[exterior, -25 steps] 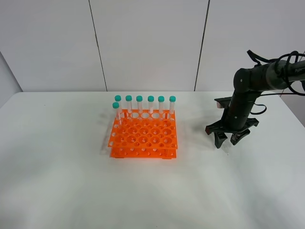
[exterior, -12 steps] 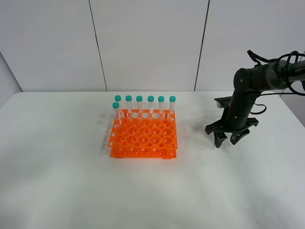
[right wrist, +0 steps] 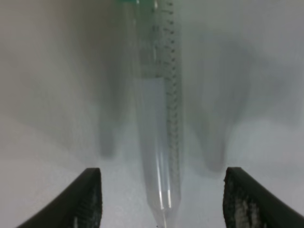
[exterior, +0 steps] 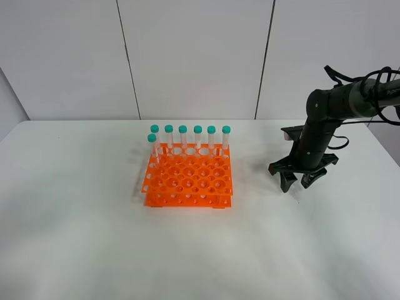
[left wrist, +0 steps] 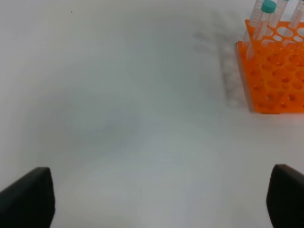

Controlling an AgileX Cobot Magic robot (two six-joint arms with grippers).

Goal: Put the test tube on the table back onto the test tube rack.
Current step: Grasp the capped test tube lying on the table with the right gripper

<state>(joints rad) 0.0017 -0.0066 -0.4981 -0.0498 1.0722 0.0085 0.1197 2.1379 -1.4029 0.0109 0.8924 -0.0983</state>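
The test tube [right wrist: 159, 142] lies on the white table [exterior: 94, 219], its pointed tip toward the camera in the right wrist view and its teal cap at the far end. My right gripper [right wrist: 164, 202] is open, one finger on each side of the tube, not touching it. In the high view the right gripper [exterior: 298, 181] hangs low over the table to the right of the orange test tube rack [exterior: 189, 178], and it hides the tube. My left gripper [left wrist: 156, 199] is open over bare table, with the rack [left wrist: 273, 71] off to one side.
Several teal-capped tubes [exterior: 197, 134] stand upright along the rack's back row, with one more at its left end in the second row. The right arm's black cables [exterior: 369, 81] loop at the far right edge. A pale wall runs behind the table.
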